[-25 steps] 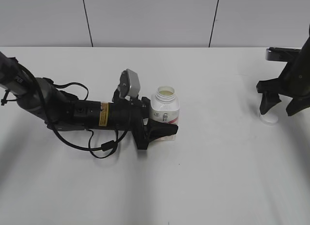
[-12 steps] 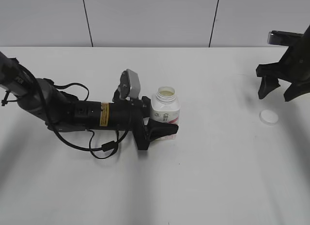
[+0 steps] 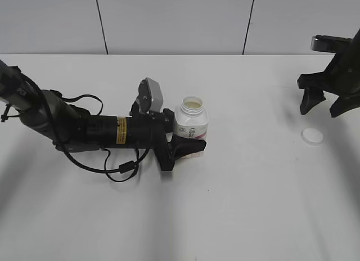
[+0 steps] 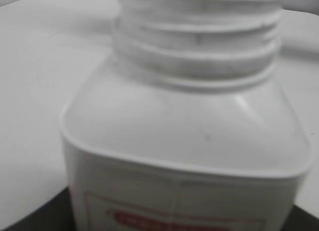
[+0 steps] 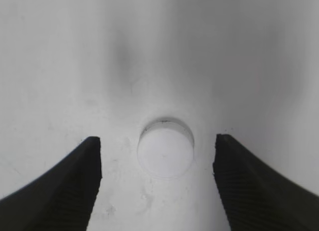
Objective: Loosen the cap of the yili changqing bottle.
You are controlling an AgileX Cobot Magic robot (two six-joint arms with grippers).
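From my station I see the small squarish white plastic bottle with the pink-red label (image 3: 192,126) standing upright near the middle of the white counter (image 3: 242,205), its wide threaded neck bare and open at the top. My left end effector (image 3: 183,138) reaches in low from the left, lying almost flat along the counter, with its black fingers pinching the bottle's lower body on either side.

The small round white plastic screw cap (image 3: 312,136) is off the bottle and lies flat on the counter far to the right, well apart from it. My right end effector (image 3: 327,106) hangs just above and behind the cap, spread wide and pinching nothing; in its wrist view the cap (image 5: 165,149) sits between the two dark fingers (image 5: 65,186), touching neither.

I judge the loosening done. The right arm is much the nearer to the cap, the left to the bottle.
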